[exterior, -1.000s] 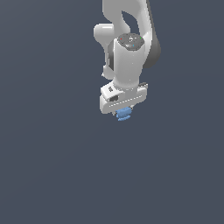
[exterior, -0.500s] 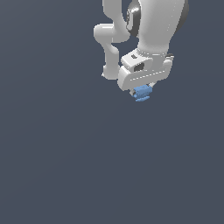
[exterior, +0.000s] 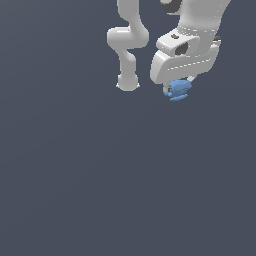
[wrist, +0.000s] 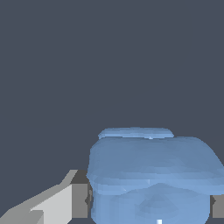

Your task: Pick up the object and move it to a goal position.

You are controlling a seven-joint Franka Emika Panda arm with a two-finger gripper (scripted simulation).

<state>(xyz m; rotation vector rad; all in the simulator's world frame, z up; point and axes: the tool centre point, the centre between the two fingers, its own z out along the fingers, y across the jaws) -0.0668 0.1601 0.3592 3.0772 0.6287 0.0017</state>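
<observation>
Exterior view, left to right: white arm column (exterior: 128, 55) near top centre. To its right, gripper (exterior: 178, 89) clamped on light-blue object (exterior: 178, 90), lump protruding below white hand. Wrist view: object (wrist: 151, 175) wedged between fingers (wrist: 57, 203), held clear of grey floor. Versus half second ago: gripper and object shifted toward exterior view's right.
</observation>
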